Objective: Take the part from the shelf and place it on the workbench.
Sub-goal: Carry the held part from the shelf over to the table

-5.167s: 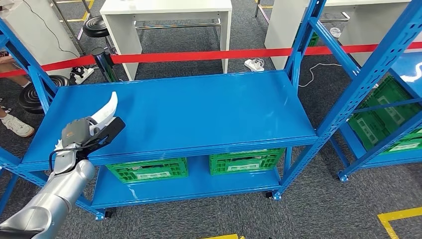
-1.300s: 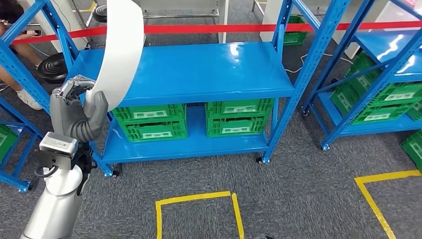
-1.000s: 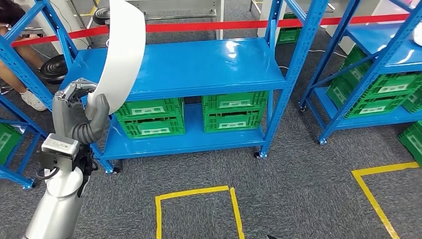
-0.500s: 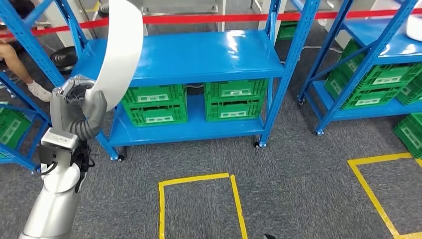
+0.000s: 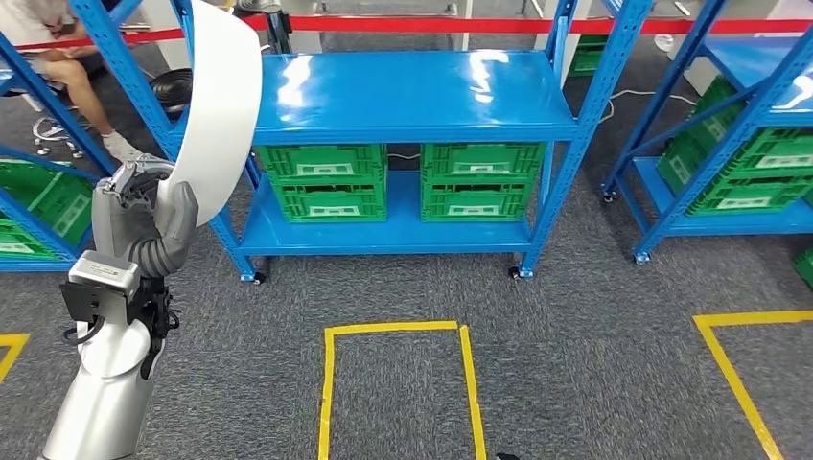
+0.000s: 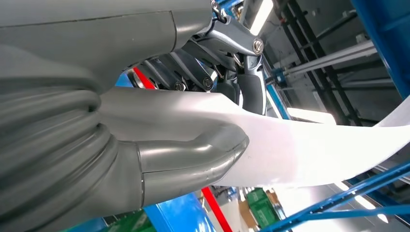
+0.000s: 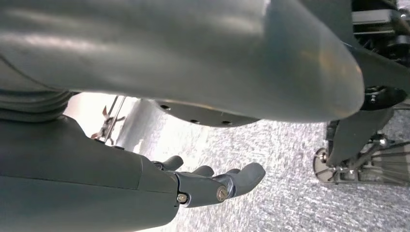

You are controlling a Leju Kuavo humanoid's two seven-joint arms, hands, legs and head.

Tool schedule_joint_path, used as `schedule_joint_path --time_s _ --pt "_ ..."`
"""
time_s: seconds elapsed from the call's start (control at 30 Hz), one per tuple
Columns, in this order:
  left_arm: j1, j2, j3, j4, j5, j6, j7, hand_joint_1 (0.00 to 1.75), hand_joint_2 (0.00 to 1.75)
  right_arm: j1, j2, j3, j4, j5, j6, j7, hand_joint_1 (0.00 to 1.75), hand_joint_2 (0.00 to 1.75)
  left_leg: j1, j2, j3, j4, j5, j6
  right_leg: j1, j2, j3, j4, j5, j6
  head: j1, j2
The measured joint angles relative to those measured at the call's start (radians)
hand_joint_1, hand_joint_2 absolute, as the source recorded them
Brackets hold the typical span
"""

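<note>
We faced the blue steel shelf rack [image 5: 412,91], counter unseen. Our left hand [image 5: 144,216] clasped the long curved white plastic part [image 5: 216,105] upright, off the shelf. Right hand [image 7: 212,186] hung empty, fingers loose. Carry it steady, clear of posts.

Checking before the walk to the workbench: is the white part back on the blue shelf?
No, the left hand holds the white part upright in the air in front of the blue shelf.
</note>
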Motion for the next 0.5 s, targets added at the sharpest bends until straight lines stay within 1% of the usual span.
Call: schedule_joint_path --time_s 0.03,0.07,0.1,0.13,0.17,0.2,0.23,0.27,0.3,0.33,0.37,0.4,0.43,0.47,0.5 --pt "0.000 0.005 0.001 0.000 0.002 0.002 0.000 1.75 1.75 0.000 0.001 0.001 0.000 -0.003 0.002 0.000 0.00 0.00 -0.002 0.011 -0.011 0.024 -0.014 -0.006 -0.003 -0.012 0.000 -0.005 0.005 -0.006 -0.004 0.000" --pt "0.000 0.009 0.001 0.000 0.003 0.004 0.000 1.75 1.75 0.000 0.001 0.001 0.000 -0.008 0.005 0.000 0.00 0.00 -0.002 0.028 -0.029 0.066 -0.041 -0.012 -0.006 -0.024 -0.001 -0.009 0.009 -0.012 -0.007 0.000" --pt "0.000 0.011 0.001 0.001 0.003 0.006 -0.001 1.75 1.75 0.001 0.001 0.001 0.000 -0.015 0.008 0.000 0.00 0.00 -0.001 0.048 -0.050 0.119 -0.076 -0.018 -0.006 -0.035 -0.002 -0.009 0.011 -0.015 -0.011 0.000" --pt "0.000 0.012 0.001 0.001 0.005 0.007 -0.001 1.75 1.75 0.002 0.001 0.001 0.000 -0.022 0.011 0.000 0.00 0.00 0.003 0.059 -0.073 0.177 -0.111 -0.024 -0.005 -0.048 -0.005 -0.009 0.012 -0.018 -0.015 0.000" --pt "0.002 0.013 0.001 0.002 0.007 0.008 0.000 1.75 1.75 0.003 0.001 0.001 0.000 -0.028 0.013 0.000 0.00 0.00 0.006 0.065 -0.090 0.226 -0.135 -0.030 -0.005 -0.060 -0.008 -0.008 0.013 -0.018 -0.015 0.000" --pt "0.004 0.015 0.001 0.003 0.011 0.009 0.000 1.75 1.75 0.004 0.001 0.001 0.000 -0.033 0.015 0.000 0.00 0.00 0.010 0.068 -0.095 0.250 -0.142 -0.034 -0.005 -0.073 -0.010 -0.006 0.013 -0.017 -0.015 0.000" --pt "0.007 0.017 0.001 0.003 0.014 0.011 0.001 1.75 1.75 0.004 0.000 0.000 0.000 -0.035 0.018 0.000 0.00 0.00 0.014 0.072 -0.085 0.243 -0.129 -0.038 -0.006 -0.086 -0.012 -0.004 0.013 -0.016 -0.015 0.000" --pt "0.011 0.021 0.001 0.002 0.017 0.013 0.001 1.75 1.75 0.004 0.000 0.000 0.000 -0.036 0.021 0.000 0.00 0.00 0.018 0.080 -0.057 0.200 -0.102 -0.041 -0.007 -0.097 -0.013 -0.002 0.012 -0.015 -0.015 0.000" --pt "0.015 0.024 0.001 0.000 0.019 0.016 0.001 1.75 1.75 0.004 0.000 0.000 0.000 -0.035 0.025 0.000 0.00 0.00 0.021 0.097 -0.018 0.133 -0.072 -0.044 -0.007 -0.109 -0.014 0.001 0.010 -0.012 -0.015 0.000" --pt "0.019 0.027 0.001 -0.003 0.021 0.018 0.001 1.75 1.75 0.004 -0.001 0.000 0.000 -0.034 0.029 0.000 0.00 0.00 0.018 0.119 0.019 0.069 -0.051 -0.044 -0.006 -0.119 -0.014 0.004 0.008 -0.007 -0.017 0.000" --pt "0.023 0.029 0.001 -0.008 0.023 0.021 0.001 1.75 1.75 0.004 -0.002 0.000 0.000 -0.034 0.033 0.000 0.00 0.00 0.014 0.137 0.044 0.022 -0.040 -0.039 -0.004 -0.128 -0.014 0.006 0.007 -0.001 -0.017 0.000" --pt "0.027 0.030 0.002 -0.014 0.026 0.022 0.001 1.75 1.75 0.004 -0.003 0.000 0.000 -0.035 0.036 0.000 0.00 0.00 0.011 0.148 0.056 -0.003 -0.040 -0.031 0.000 -0.137 -0.015 0.009 0.006 0.005 -0.017 0.000" --pt "0.033 0.032 0.002 -0.019 0.029 0.024 0.001 1.75 1.75 0.003 -0.004 0.000 0.000 -0.039 0.039 0.000 0.00 0.00 0.006 0.146 0.055 -0.006 -0.043 -0.020 0.002 -0.147 -0.014 0.010 0.007 0.010 -0.016 0.000" --pt "0.040 0.035 0.004 -0.025 0.031 0.025 0.000 1.75 1.75 0.003 -0.004 -0.002 0.000 -0.046 0.041 0.000 0.00 0.00 0.007 0.135 0.051 -0.007 -0.042 -0.008 0.002 -0.158 -0.013 0.011 0.006 0.015 -0.015 0.000" --pt "0.047 0.038 0.006 -0.030 0.031 0.027 0.000 1.75 1.75 0.002 -0.005 -0.005 0.000 -0.054 0.042 0.001 0.00 0.00 0.008 0.124 0.049 -0.010 -0.041 0.001 0.001 -0.158 -0.013 0.015 0.002 0.021 -0.015 0.000"
